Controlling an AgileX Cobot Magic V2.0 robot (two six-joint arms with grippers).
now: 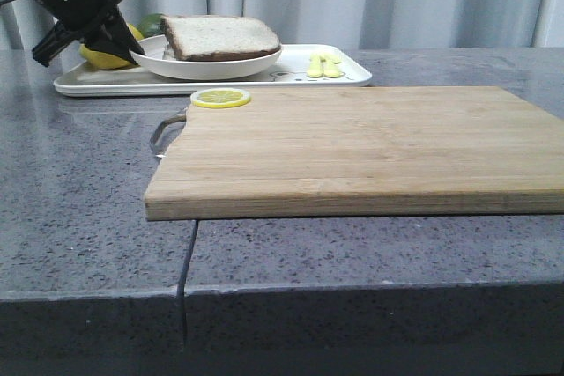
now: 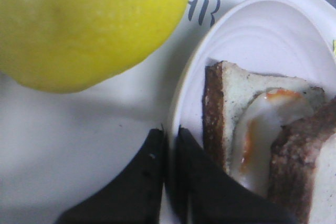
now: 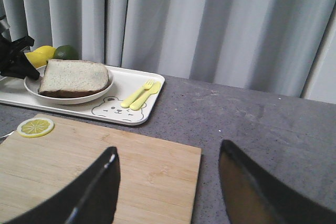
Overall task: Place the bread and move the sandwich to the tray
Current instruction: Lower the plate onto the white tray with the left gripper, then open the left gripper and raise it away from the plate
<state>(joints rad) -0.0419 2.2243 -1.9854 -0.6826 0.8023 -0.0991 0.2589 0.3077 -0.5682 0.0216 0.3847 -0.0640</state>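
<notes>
At the far left of the front view, the left hand [image 1: 130, 48] reaches down from the upper corner to the left rim of the plate [image 1: 207, 68]. In the left wrist view its two black fingers [image 2: 197, 182] are pinched together on that thin white rim, one on the outside and one on the inside. Just behind the hand sits a whole lemon [image 1: 106, 57], with a lime [image 1: 152, 22] beside it, both on the tray [image 1: 291, 72].

The sandwich [image 1: 220, 38] lies on the plate, which rests on the left part of the white tray at the far side of the grey worktop [image 1: 79, 200]. The thick bread [image 3: 73, 77] forms the top, pale with a dark crust. The left wrist view shows a fried egg [image 2: 262, 129] between this slice and a thinner slice beneath it.

Further right on the tray lie a small yellow fork and spoon [image 1: 323, 66], next to a bear line drawing [image 3: 107, 107] seen in the right wrist view.

In front of the tray a wooden cutting board [image 1: 370, 147] takes up the middle and right of the worktop, with a metal handle [image 1: 165, 134] at its left end. A lemon slice [image 1: 220, 98] lies on its far left corner, near the tray's edge.

The right hand [image 3: 168, 187] appears only in its own wrist view, its fingers spread wide apart and holding nothing, above the near right part of the board and the worktop.
</notes>
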